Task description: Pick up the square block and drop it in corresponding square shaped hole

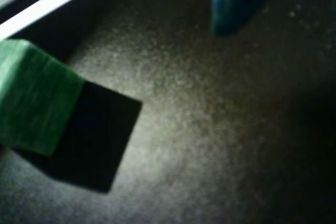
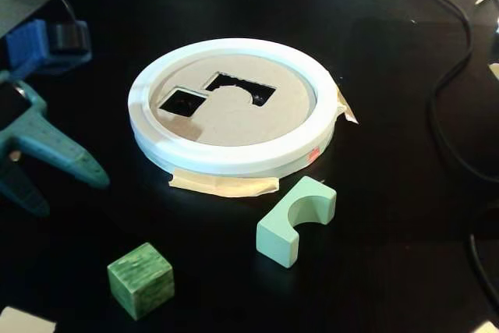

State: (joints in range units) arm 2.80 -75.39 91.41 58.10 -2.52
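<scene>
The green square block (image 2: pixel 140 279) sits on the black table near the front left, and it shows at the left edge of the wrist view (image 1: pixel 32 98). The white round sorter (image 2: pixel 234 157) lies behind it, with a square hole (image 2: pixel 183 104) and an arch-shaped hole (image 2: pixel 242 88) in its cardboard top. My teal gripper (image 2: pixel 70 193) is at the left, beside the sorter and behind the block, clear of both. Its jaws are spread and hold nothing. In the wrist view one blue finger (image 1: pixel 236 1) shows at the top.
A mint arch block (image 2: pixel 297 221) lies in front of the sorter, right of the green block. Masking tape (image 2: pixel 222 185) holds the sorter down. Black cables (image 2: pixel 448 91) run along the right side. A white strip at the table's front edge (image 1: pixel 52 4) crosses the wrist view's top left.
</scene>
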